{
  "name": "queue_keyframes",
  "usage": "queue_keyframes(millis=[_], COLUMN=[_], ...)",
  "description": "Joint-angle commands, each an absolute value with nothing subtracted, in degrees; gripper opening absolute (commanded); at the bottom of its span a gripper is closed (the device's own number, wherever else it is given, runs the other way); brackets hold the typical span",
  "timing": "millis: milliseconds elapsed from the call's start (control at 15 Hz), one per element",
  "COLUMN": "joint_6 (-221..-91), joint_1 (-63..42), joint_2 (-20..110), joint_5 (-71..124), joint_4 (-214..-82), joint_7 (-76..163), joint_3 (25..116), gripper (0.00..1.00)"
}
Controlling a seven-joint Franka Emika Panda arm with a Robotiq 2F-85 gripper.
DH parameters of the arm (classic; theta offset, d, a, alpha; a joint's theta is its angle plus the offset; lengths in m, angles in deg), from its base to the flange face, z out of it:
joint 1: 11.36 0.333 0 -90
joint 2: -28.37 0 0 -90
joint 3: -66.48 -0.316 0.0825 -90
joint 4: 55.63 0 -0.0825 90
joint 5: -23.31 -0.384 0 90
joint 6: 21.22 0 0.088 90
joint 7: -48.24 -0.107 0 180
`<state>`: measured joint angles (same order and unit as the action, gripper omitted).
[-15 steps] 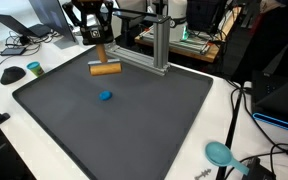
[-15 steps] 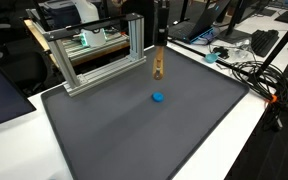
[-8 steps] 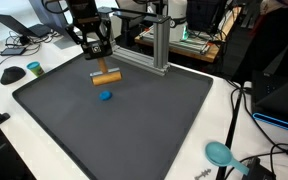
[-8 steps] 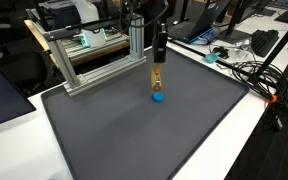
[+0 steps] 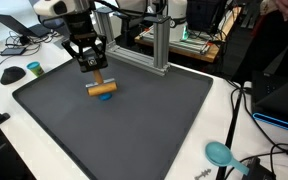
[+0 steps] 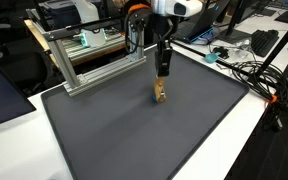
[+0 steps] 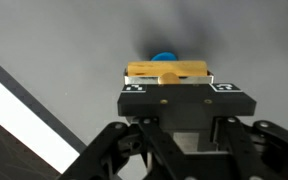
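I've brought the gripper [image 5: 93, 68], pinching the wooden tool [image 5: 101, 88], forward and down. Its bar now sits just beside the blue piece [image 5: 106, 97].

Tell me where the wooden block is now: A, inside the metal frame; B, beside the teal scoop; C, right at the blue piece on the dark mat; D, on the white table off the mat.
C: in an exterior view the wooden block sits right at the blue piece on the dark mat, and in the wrist view the blue piece peeks out just behind it.
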<state>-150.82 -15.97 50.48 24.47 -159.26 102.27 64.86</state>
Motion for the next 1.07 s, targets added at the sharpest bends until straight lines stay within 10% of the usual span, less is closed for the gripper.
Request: queue_keyframes(millis=[0,1000], joint_6=[-151.0,-149.5], joint_1=[-17.6,-18.5], joint_2=[53.0,55.8], joint_5=[23.4,23.2], joint_4=[-156.3,-156.8], joint_7=[104.7,105.1], joint_3=[63.8,63.3], gripper=[0.22,0.22])
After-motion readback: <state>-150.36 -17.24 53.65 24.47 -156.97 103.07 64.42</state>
